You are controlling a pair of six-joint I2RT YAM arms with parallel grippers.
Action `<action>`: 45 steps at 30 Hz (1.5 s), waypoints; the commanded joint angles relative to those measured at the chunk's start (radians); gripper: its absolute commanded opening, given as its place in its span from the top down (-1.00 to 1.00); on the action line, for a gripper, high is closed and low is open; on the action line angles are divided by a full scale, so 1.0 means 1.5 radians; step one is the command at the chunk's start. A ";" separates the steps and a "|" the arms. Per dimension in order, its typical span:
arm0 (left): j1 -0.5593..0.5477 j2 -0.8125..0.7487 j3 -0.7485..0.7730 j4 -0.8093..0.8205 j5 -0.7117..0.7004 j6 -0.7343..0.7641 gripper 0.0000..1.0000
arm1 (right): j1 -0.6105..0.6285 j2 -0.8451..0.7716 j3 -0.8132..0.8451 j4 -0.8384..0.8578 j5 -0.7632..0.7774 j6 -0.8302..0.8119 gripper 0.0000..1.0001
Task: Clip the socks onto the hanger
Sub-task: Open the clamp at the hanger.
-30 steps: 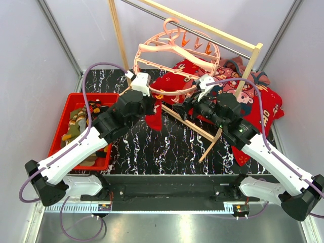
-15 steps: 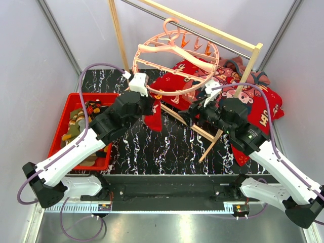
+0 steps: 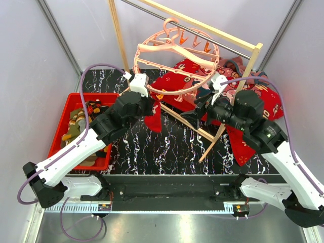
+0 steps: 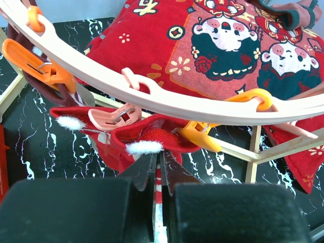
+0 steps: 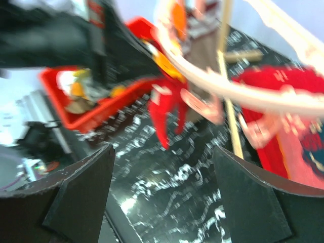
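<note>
Left gripper (image 4: 158, 171) is clamped on the red fabric sock with white tufts (image 4: 119, 149). It holds the cuff up under the salmon-pink round plastic ring hanger (image 4: 167, 101), evidently to present it to the small pink clip (image 4: 115, 116) touching its edge. Right gripper (image 5: 163, 152) stands spread wide and empty, just right of the sock.

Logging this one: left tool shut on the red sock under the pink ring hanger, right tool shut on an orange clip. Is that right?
Not quite. The right tool is open and holds nothing; the right wrist view shows it spread wide with nothing in it. The rest stands: the left tool is shut on the red sock under the hanger.
</note>
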 commanded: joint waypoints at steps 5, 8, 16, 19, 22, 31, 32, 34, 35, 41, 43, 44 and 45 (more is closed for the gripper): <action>0.003 -0.018 0.010 0.034 -0.004 -0.001 0.93 | -0.002 0.077 0.094 -0.029 -0.052 -0.045 -0.73; 0.003 -0.022 0.008 0.032 -0.007 -0.001 0.93 | -0.002 0.097 0.092 -0.021 -0.009 -0.061 -0.71; 0.003 -0.023 0.008 0.033 -0.001 -0.003 0.93 | -0.002 0.141 0.077 0.000 0.038 -0.081 -0.69; 0.003 -0.023 0.006 0.033 0.000 -0.003 0.92 | -0.002 0.134 0.053 0.042 0.079 -0.085 -0.69; 0.003 -0.023 0.006 0.032 -0.001 -0.003 0.92 | -0.002 0.126 0.030 0.084 0.107 -0.093 -0.69; 0.003 -0.015 0.010 0.034 0.012 -0.010 0.92 | -0.002 0.129 0.001 0.191 0.070 -0.074 -0.63; 0.003 -0.016 0.009 0.033 0.013 -0.011 0.92 | -0.002 0.129 -0.003 0.209 0.069 -0.070 -0.62; 0.003 -0.016 0.008 0.033 0.014 -0.012 0.92 | -0.002 0.129 -0.006 0.222 0.066 -0.061 -0.59; 0.003 -0.016 0.009 0.034 0.012 -0.012 0.92 | -0.002 0.129 -0.010 0.234 0.065 -0.058 -0.58; 0.003 -0.016 0.010 0.032 0.015 -0.012 0.92 | -0.003 0.131 -0.030 0.268 0.073 -0.044 -0.50; 0.003 -0.017 0.011 0.032 0.016 -0.012 0.92 | -0.003 0.132 -0.039 0.276 0.073 -0.044 -0.48; 0.003 -0.018 0.010 0.032 0.017 -0.012 0.92 | -0.002 0.134 -0.042 0.279 0.073 -0.043 -0.47; 0.003 -0.018 0.011 0.032 0.018 -0.011 0.92 | -0.002 0.135 -0.046 0.284 0.073 -0.042 -0.46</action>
